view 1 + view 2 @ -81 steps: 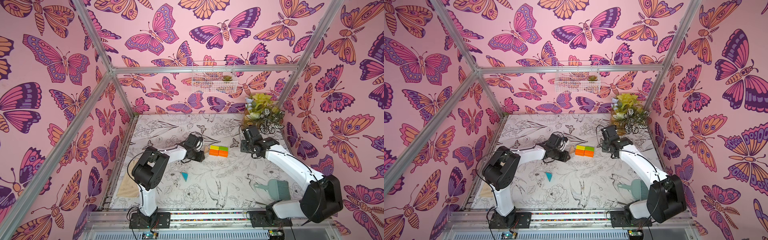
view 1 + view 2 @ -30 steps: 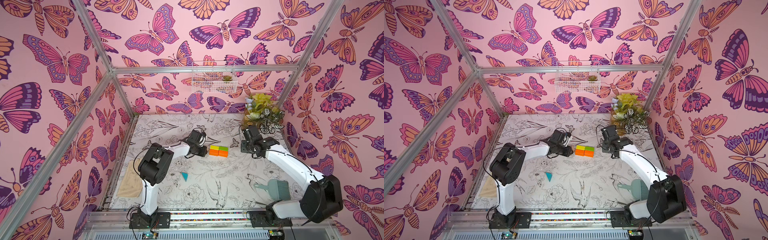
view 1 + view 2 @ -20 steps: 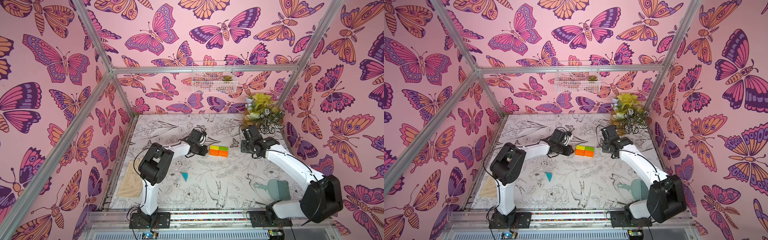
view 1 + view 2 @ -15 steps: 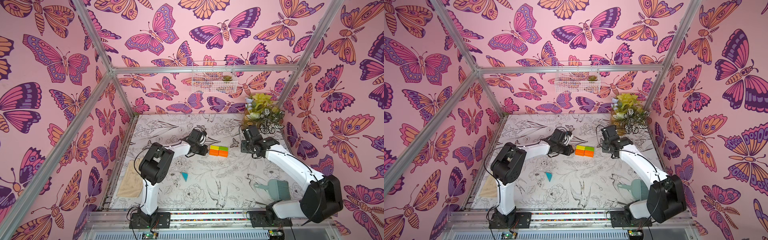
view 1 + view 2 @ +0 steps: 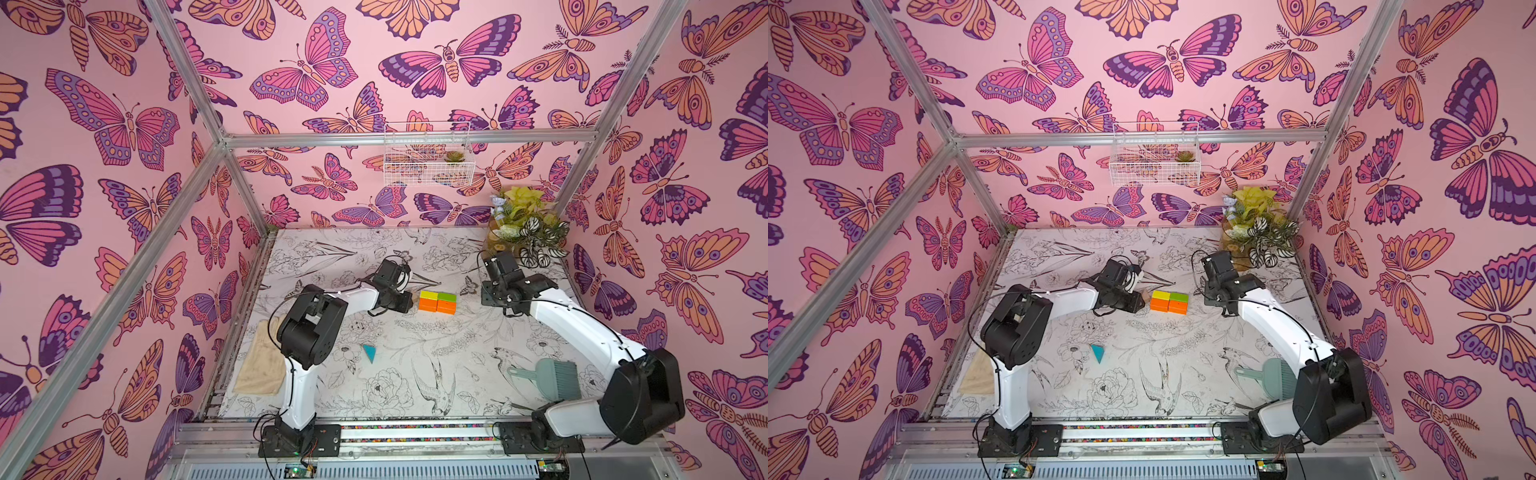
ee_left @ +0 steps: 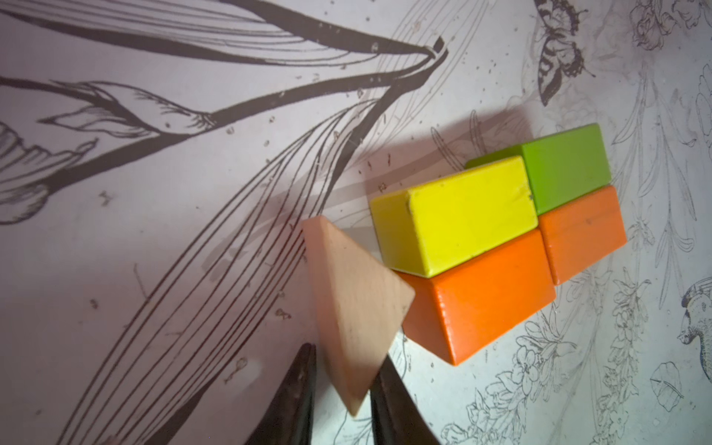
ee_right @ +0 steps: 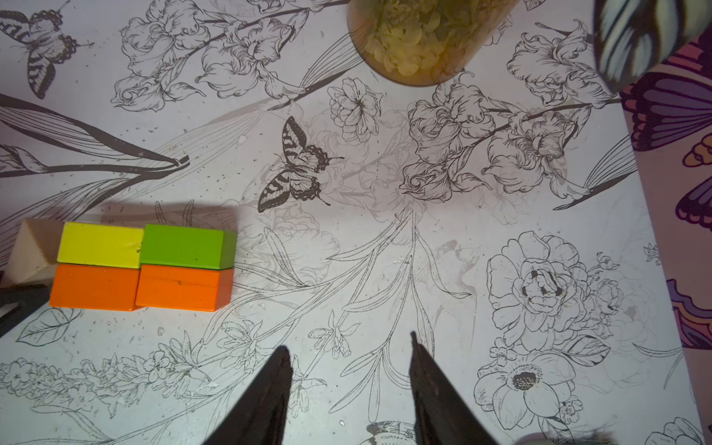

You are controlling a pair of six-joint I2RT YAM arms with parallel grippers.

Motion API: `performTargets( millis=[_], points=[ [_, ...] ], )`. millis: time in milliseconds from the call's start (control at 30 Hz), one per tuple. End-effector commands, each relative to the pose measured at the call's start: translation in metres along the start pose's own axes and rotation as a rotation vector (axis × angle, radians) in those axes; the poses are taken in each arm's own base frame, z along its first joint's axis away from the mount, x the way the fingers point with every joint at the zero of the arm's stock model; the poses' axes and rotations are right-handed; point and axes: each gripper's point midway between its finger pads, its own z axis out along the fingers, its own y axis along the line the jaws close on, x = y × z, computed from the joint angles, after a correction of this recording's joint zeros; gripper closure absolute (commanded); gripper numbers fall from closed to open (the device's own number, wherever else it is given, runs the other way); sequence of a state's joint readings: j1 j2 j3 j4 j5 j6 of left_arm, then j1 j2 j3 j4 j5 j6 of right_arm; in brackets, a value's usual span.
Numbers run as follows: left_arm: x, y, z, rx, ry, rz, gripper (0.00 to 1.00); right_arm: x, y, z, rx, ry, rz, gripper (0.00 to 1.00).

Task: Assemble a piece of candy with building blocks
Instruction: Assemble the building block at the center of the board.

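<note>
- Top views: over the last few seconds the left arm has swung round and brought the tan triangle [image 5: 1145,296] to the near end of the bricks [image 5: 437,301]. In the past second it has barely moved. The teal triangle [image 5: 369,353] lies alone, well apart.
- Left wrist: the left gripper [image 6: 348,354] is narrowly closed on the tan triangle. The triangle is tilted, with one corner at the end of an orange brick [image 6: 481,296] and not yet squarely seated.
- Right wrist: the right gripper [image 7: 346,343] hangs half open and empty, away from the bricks' green end.
- Meaning: one candy end is nearly placed. It probably needs squaring and releasing, and the teal triangle remains for the other end.
</note>
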State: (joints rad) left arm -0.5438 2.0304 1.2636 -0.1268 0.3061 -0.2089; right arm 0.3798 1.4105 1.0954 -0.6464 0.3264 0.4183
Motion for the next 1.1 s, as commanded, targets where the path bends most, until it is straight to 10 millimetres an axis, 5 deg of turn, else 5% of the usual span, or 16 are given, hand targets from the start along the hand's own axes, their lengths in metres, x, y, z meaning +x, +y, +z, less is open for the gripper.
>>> performTargets(
  millis=[0, 933, 1067],
  points=[
    [0.005, 0.001, -0.004, 0.006, 0.012, 0.008, 0.71, -0.007, 0.001, -0.002, -0.007, -0.002, 0.005, 0.48],
    [0.000, -0.005, -0.007, 0.027, 0.003, -0.011, 0.71, -0.005, 0.006, -0.002, -0.033, 0.006, -0.011, 0.48],
    [-0.012, -0.015, -0.027, 0.047, -0.045, 0.006, 0.56, -0.008, 0.006, -0.008, -0.036, -0.014, -0.026, 0.47]
  ],
)
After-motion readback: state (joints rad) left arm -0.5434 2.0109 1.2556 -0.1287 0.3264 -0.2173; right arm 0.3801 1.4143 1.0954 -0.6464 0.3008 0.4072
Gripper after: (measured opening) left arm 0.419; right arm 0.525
